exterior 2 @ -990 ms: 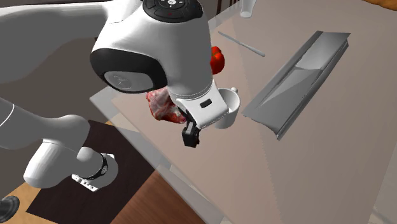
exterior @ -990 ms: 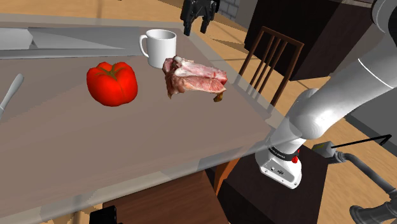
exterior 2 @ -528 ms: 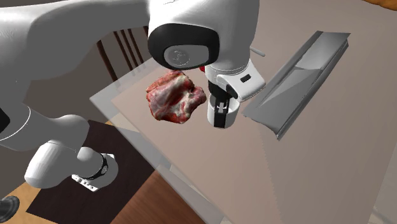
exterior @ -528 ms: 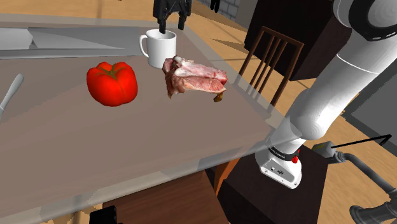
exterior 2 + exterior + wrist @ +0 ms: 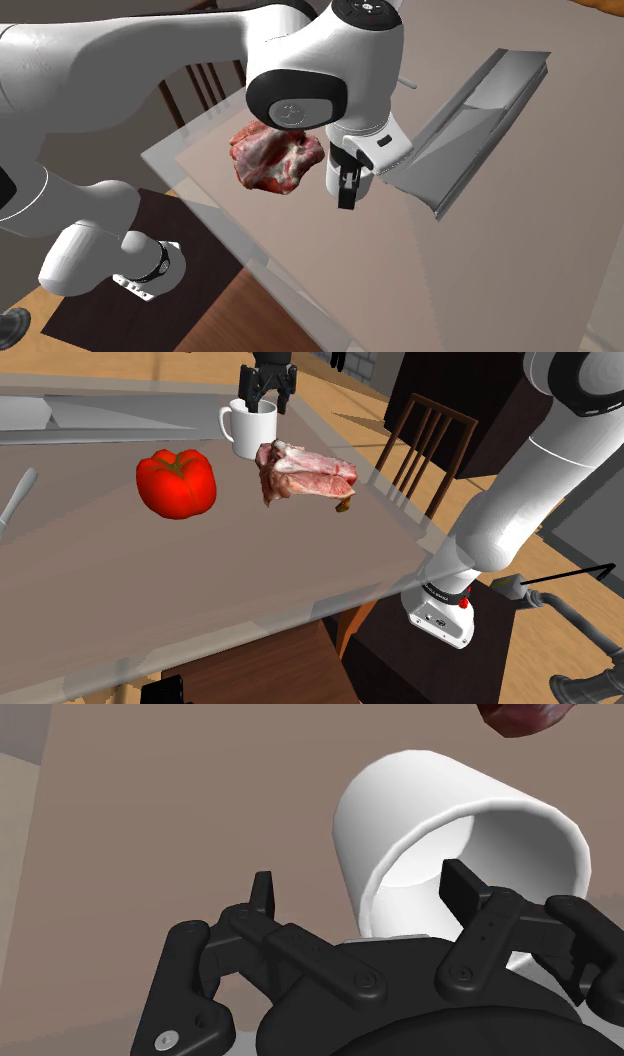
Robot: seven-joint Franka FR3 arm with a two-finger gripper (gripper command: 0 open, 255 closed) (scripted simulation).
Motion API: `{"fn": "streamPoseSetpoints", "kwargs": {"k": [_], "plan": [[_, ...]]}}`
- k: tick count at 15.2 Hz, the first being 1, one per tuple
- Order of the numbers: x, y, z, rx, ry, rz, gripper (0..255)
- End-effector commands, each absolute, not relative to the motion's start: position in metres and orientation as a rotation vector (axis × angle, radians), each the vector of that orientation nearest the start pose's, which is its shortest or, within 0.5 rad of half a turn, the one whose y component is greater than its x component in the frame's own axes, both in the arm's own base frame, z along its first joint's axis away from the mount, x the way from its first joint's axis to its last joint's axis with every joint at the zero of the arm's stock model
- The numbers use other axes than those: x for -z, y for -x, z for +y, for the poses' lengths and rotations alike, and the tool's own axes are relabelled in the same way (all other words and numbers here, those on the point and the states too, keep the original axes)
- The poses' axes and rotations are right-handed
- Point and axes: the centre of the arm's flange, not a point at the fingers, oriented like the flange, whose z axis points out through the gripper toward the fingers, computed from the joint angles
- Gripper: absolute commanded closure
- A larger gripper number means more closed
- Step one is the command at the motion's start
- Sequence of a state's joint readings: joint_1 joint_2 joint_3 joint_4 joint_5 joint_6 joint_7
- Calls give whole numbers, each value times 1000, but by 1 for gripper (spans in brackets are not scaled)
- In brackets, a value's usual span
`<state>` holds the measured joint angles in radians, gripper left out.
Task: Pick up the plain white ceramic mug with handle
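The white mug (image 5: pixel 248 432) stands upright near the table's far edge, its handle toward the shoulder view's left. My black gripper (image 5: pixel 264 402) hangs right over its rim, open. In the wrist view the mug (image 5: pixel 430 834) lies just ahead of the gripper (image 5: pixel 362 891). One fingertip (image 5: pixel 462 889) sits at the mug's mouth and the other fingertip (image 5: pixel 262 892) is outside its wall, neither touching it. In the second exterior view the gripper (image 5: pixel 347 187) points down and hides most of the mug.
A raw meat chunk (image 5: pixel 302 472) lies close beside the mug, and a red bell pepper (image 5: pixel 177 482) sits further out on the table (image 5: pixel 150 572). A grey tray (image 5: pixel 110 412) lies at the back. A utensil (image 5: pixel 15 497) lies at the left edge. A wooden chair (image 5: pixel 425 447) stands beyond the table's corner.
The gripper swung from beyond the mug toward the shoulder view's left, then came down onto the mug's rim. Mug, meat and pepper stayed put.
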<state>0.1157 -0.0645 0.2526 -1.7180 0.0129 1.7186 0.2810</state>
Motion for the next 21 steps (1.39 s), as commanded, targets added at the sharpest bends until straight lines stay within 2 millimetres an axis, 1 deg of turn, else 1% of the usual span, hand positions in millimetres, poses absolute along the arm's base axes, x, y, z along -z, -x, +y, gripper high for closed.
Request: {"fn": "streamPoseSetpoints", "kwargs": {"k": [1, 10, 21], "plan": [[-600, -508, 202, 96, 3120, -134, 255], [-600, -508, 201, 96, 3120, -134, 255], [-658, -508, 201, 96, 3120, -134, 255]]}}
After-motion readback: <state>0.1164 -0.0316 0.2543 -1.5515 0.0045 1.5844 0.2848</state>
